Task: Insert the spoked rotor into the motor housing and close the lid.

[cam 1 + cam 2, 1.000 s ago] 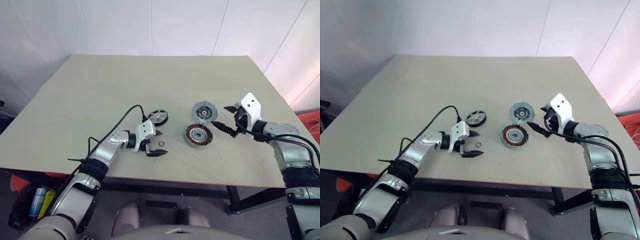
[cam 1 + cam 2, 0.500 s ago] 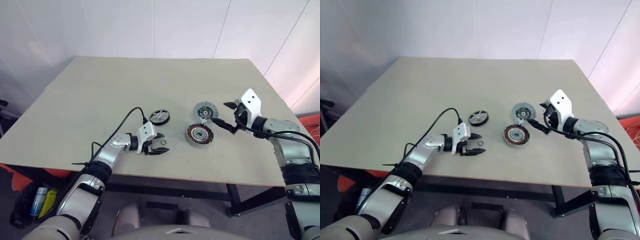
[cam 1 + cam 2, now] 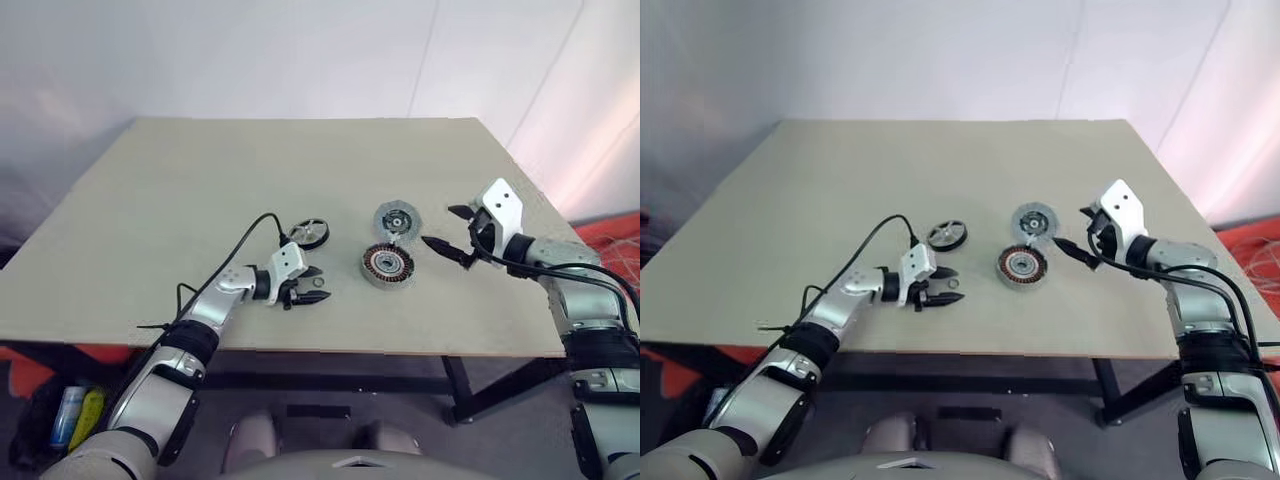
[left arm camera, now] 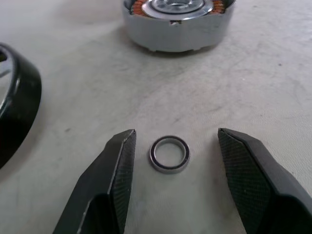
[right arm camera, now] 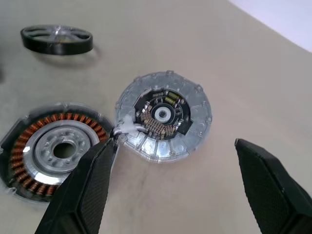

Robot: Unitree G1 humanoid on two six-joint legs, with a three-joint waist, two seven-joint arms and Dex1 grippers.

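Observation:
The spoked rotor (image 3: 308,233), black-rimmed with silver spokes, lies flat on the table. To its right sits the motor housing (image 3: 387,265) with its copper windings facing up, and the lid (image 3: 397,217) lies just behind the housing, touching its rim. My left gripper (image 3: 314,286) is low over the table in front of the rotor. It is open, its fingers (image 4: 117,170) flanking a tiny metal washer (image 4: 169,154) without touching it. My right gripper (image 3: 440,226) hovers open to the right of the lid (image 5: 163,114) and housing (image 5: 53,146), holding nothing.
The beige table (image 3: 200,180) has wide bare areas at the back and left. A black cable (image 3: 250,232) loops from my left wrist over the table. The front edge lies close in front of my left gripper.
My left gripper's fingers have drawn closer together around the washer. The head camera has shifted. Both hands have moved, and the parts lie as before.

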